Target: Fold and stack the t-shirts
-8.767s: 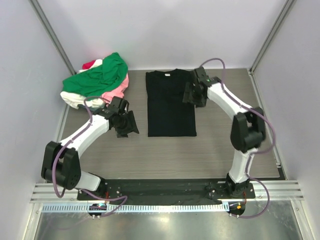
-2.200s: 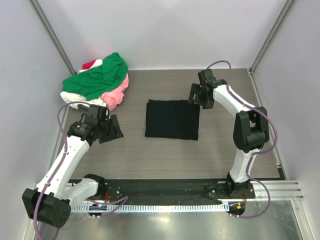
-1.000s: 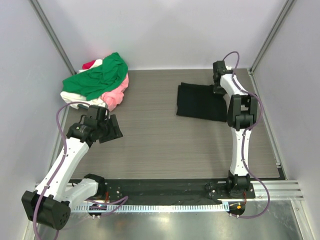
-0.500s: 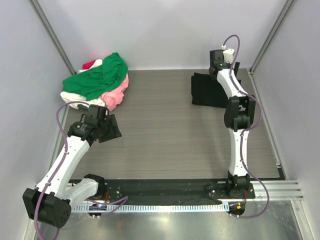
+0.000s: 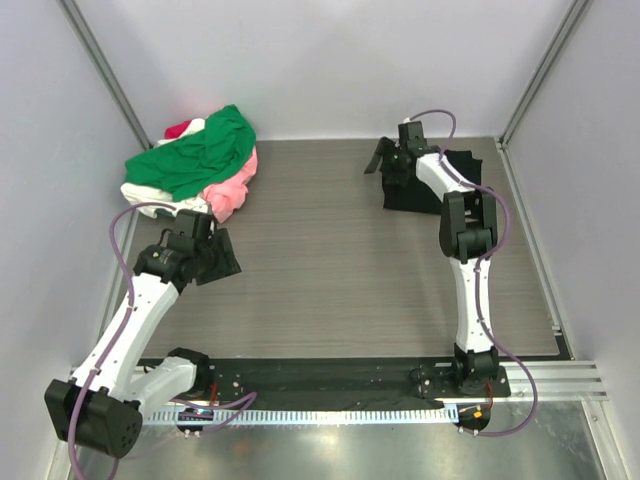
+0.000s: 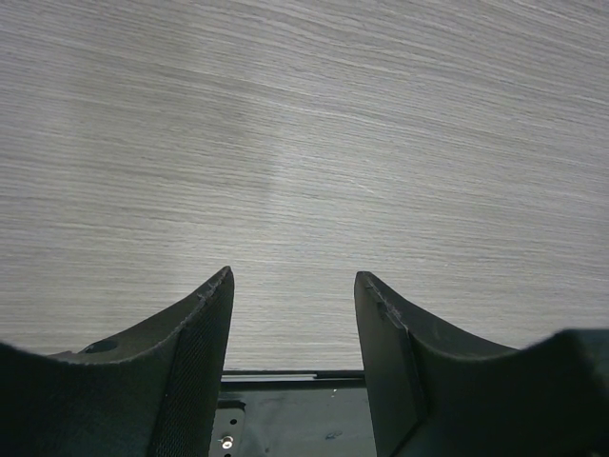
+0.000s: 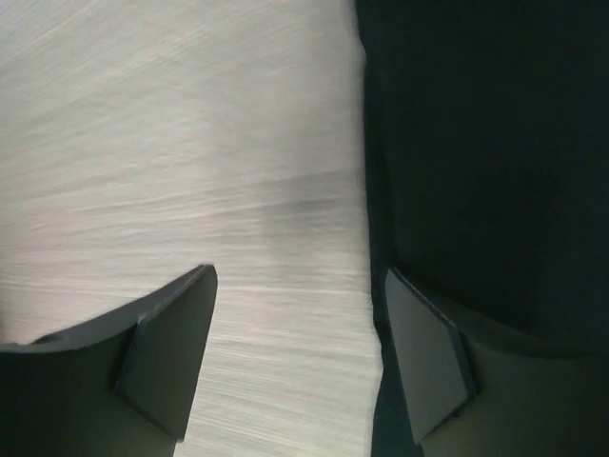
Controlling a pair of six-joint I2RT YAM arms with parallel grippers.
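The black t-shirt (image 5: 408, 197) lies folded at the back right of the table, partly under my right arm. My right gripper (image 5: 385, 165) hovers open at the shirt's left edge with nothing between its fingers. In the right wrist view the black t-shirt (image 7: 476, 143) fills the right side, and the right gripper (image 7: 300, 286) has its right finger (image 7: 428, 352) over the cloth's edge. The other t-shirts sit heaped at the back left: green (image 5: 200, 150) on top, pink (image 5: 235, 182), white (image 5: 150, 200), red (image 5: 180, 128). My left gripper (image 5: 222, 258) (image 6: 293, 286) stands open over bare table.
Grey walls with metal posts (image 5: 100, 75) close in the wooden table (image 5: 320, 280) on three sides. A black base rail (image 5: 330, 378) runs along the near edge, and it shows between the left fingers (image 6: 205, 333).
My right gripper carried the folded black t-shirt to the back right corner, opened, let it go and swung left to its edge. The left arm has moved up and to the left a little.
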